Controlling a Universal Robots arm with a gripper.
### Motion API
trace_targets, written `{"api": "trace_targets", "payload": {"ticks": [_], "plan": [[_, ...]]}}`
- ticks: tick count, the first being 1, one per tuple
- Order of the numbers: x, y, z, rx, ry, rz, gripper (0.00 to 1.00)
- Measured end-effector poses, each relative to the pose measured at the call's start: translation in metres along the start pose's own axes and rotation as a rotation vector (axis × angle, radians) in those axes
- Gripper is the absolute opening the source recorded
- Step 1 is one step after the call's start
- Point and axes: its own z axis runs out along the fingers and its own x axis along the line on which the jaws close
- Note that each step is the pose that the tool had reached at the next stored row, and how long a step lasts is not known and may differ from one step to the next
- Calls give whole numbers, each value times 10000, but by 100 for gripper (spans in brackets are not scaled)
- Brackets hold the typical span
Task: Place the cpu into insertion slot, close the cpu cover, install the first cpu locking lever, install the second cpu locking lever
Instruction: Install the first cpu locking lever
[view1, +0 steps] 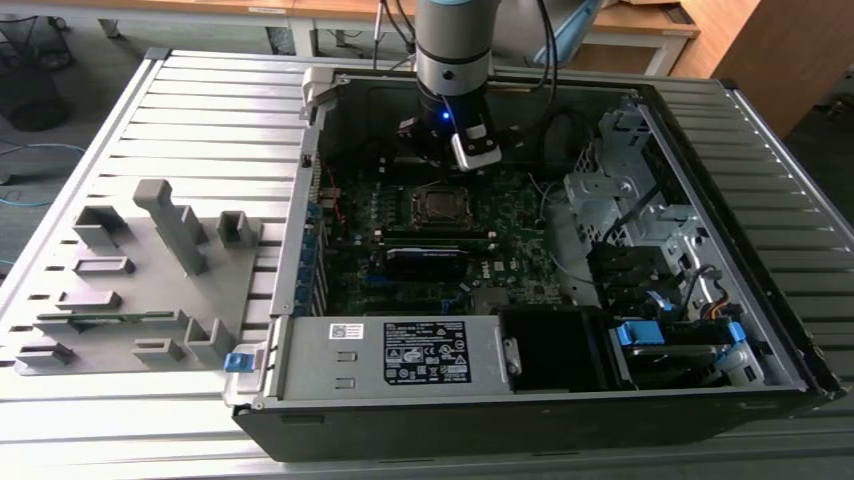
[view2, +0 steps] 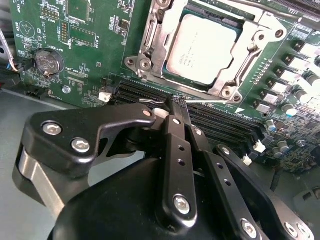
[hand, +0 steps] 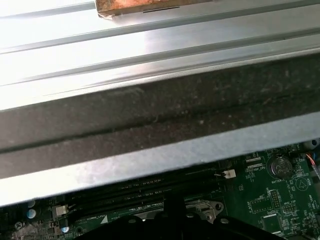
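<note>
The cpu (view2: 202, 47), a dull silver square, lies flat in the insertion slot (view1: 438, 204) on the green motherboard. The shiny cpu cover (view2: 156, 47) is folded down around it, with the chip's top showing through the window. A thin metal lever rod (view2: 235, 4) runs along one side of the socket. My gripper (view2: 172, 106) hangs just above the memory slots beside the socket, its black fingers (view2: 177, 150) shut together with nothing between them. In the exterior view the gripper (view1: 454, 165) sits just behind the socket, inside the open computer case.
Black memory slots (view2: 220, 125) and a coin battery (view2: 48, 62) lie near the socket. The case wall (hand: 150, 115) is close behind the gripper. A power supply (view1: 387, 355) and a drive cage (view1: 621, 190) crowd the case. A grey parts fixture (view1: 147, 270) stands at the exterior view's left.
</note>
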Motion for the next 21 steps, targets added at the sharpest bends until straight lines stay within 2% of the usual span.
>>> {"api": "trace_targets", "payload": {"ticks": [6, 16, 21], "plan": [[32, 16, 2, -4, -25, 25, 11], [40, 44, 7, -6, -29, 28, 11], [40, 43, 16, 36, -43, 24, 11]]}}
